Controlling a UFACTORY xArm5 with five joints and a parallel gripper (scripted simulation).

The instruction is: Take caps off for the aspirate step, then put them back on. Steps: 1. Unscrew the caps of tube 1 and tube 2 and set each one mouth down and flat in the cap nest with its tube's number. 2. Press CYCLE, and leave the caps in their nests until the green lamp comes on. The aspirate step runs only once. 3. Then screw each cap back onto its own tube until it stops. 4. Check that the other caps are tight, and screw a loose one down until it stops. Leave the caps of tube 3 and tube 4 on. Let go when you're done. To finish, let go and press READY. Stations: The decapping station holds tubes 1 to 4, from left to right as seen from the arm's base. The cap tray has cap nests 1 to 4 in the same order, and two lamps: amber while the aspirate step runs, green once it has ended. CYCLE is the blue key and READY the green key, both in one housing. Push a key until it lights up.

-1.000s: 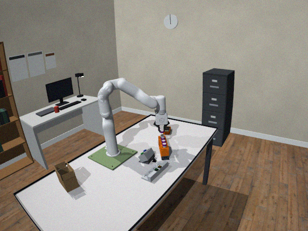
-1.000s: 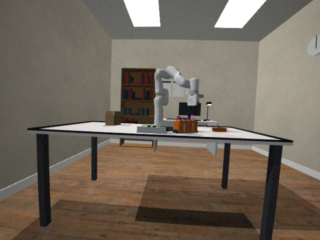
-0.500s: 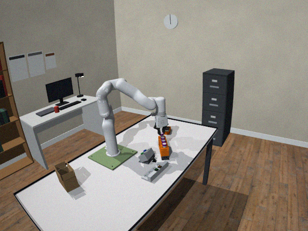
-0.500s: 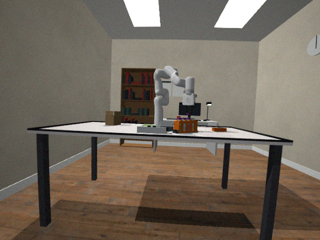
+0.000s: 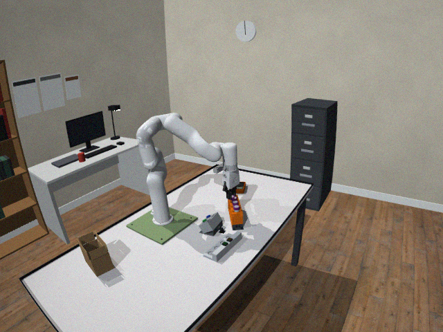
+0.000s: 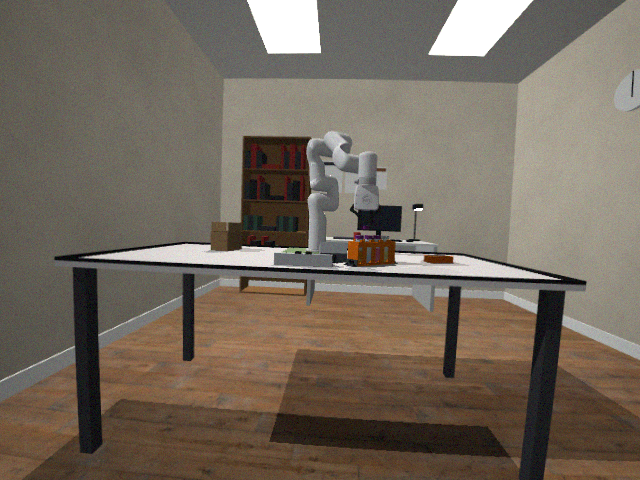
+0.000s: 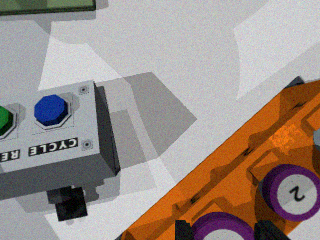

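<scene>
The orange decapping station [image 5: 235, 213] stands on the white table with purple-capped tubes. It also shows in the exterior view [image 6: 371, 251] and the wrist view [image 7: 240, 190]. My gripper [image 5: 230, 194] is at the station's far end, shut on the purple cap of tube 1 [image 7: 222, 228], which sits on its tube between the dark fingertips at the bottom edge of the wrist view. The cap marked 2 [image 7: 295, 192] is beside it, on its tube. The grey key housing [image 7: 50, 145] shows the blue CYCLE key [image 7: 50, 109] and the green READY key [image 7: 4, 120], both unlit. The grey cap tray [image 5: 223, 246] lies nearer the front.
A small orange tray [image 5: 240, 187] lies just behind the station. A cardboard box [image 5: 95, 252] stands at the table's near left. The arm's green base plate [image 5: 161, 223] is left of the key housing [image 5: 211, 223].
</scene>
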